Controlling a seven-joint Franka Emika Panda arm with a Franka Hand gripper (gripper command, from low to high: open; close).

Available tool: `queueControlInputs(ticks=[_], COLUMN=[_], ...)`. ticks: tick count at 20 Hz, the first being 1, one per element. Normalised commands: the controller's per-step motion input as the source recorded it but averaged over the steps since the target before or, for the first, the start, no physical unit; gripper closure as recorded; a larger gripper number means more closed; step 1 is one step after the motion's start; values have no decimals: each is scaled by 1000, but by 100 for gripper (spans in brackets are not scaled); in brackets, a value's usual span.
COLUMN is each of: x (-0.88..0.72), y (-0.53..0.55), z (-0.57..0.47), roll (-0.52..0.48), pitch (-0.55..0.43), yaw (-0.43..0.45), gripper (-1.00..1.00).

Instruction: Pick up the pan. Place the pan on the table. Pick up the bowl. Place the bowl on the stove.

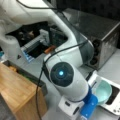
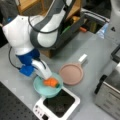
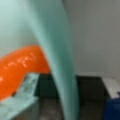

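the grey table [image 2: 95, 53] fills most of both front views, and the white robot arm [image 2: 47, 30] [image 1: 67, 80] leans across it, hiding much of the scene in a front view. a steel toaster oven [image 1: 100, 37] stands at a front view's right, and its corner [image 2: 110, 97] shows in a front view at the bottom right. a light wooden block [image 1: 17, 92] sits at a front view's bottom left.

the white stove [image 2: 57, 106] with its black top sits at a front view's bottom; it also shows at a front view's right [image 1: 115, 100]. the pink pan [image 2: 72, 73] lies flat on the table just beside the stove, its white stub handle pointing toward a front view's top right.

the teal bowl [image 2: 47, 88] [image 1: 103, 91] is over the stove's near edge, partly overhanging it, rim close to the pan's rim. the orange carrot [image 2: 51, 82] lies inside. in the wrist view the bowl's rim [image 3: 57, 50] runs close down the middle with the carrot [image 3: 20, 67] to its left and the grey table behind.

the gripper [image 2: 46, 75] reaches down onto the bowl's rim, its jaws closed narrowly over that rim.
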Motion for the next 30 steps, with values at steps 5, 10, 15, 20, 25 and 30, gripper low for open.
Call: queueControlInputs(ticks=[5,10,15,20,25,30], x=[-3,18,44,20,-19,-55], y=[150,165,250,207,158,151], z=[-73,-77,-56,-38,-72,-102], roll=[-65,-331,-387,-284,-190,-198], pitch=[-45,57,53,-11,-52,-48], yaw=[-151,-140,-58,3,14,16], gripper=[100,100,100,100,100,100])
